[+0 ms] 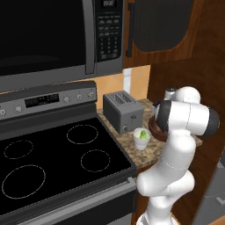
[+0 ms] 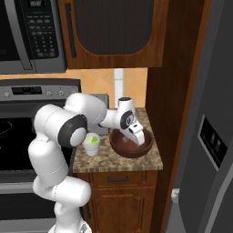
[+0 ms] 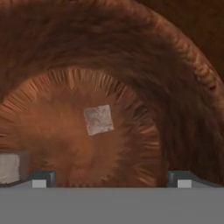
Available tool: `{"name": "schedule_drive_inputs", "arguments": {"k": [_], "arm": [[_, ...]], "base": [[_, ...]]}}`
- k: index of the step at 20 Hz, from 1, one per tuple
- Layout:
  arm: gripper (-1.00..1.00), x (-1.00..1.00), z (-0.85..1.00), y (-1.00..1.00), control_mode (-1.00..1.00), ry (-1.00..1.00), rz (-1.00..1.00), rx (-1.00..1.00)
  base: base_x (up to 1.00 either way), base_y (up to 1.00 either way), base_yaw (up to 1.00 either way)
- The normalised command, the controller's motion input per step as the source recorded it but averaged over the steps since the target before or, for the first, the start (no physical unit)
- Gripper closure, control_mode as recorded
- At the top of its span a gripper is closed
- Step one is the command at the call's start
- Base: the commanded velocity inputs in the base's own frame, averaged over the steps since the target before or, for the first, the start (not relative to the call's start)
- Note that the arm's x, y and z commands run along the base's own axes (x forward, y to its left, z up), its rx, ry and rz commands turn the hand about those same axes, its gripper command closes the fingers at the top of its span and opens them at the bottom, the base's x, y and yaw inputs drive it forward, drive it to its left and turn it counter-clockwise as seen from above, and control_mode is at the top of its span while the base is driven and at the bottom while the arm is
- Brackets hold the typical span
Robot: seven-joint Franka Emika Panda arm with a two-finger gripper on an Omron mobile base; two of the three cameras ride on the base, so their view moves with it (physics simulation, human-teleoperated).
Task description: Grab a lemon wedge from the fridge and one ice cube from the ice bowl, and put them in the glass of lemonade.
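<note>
Hiding ice bowl [image 1: 154,128] — arm [image 1: 184,121]

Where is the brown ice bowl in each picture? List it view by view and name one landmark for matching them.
Left base view: the ice bowl sits at the right on the counter, mostly behind the arm, only its left rim showing.
Right base view: centre, on the counter's right end, the hand reaching down into it.
Hand view: its inside spreads across the picture, a pale ice cube near the middle.
Shared landmark: the glass of lemonade just left of the bowl in both base views.
</note>
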Motion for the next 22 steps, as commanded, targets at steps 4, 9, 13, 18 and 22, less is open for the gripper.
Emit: {"name": "schedule_drive_inputs", "arguments": {"k": [4, 9, 13, 18, 22], "arm": [[-1.00, 0.24, -0.17, -0.11, -1.00, 0.00, 0.00, 0.00], [-1.00, 0.28, -0.09, -0.14, -1.00, 0.00, 0.00, 0.00], [-1.00, 0.27, -0.11, -0.13, -1.00, 0.00, 0.00, 0.00], [-1.00, 0.25, -0.13, -0.06, -1.00, 0.00, 0.00, 0.00], [-1.00, 0.10, -0.18, 0.00, -1.00, 0.00, 0.00, 0.00]], "base": [[0.00, 0.00, 0.00], [0.00, 0.00, 0.00], [0.00, 0.00, 0.00], [0.00, 0.00, 0.00], [0.00, 0.00, 0.00]]}}
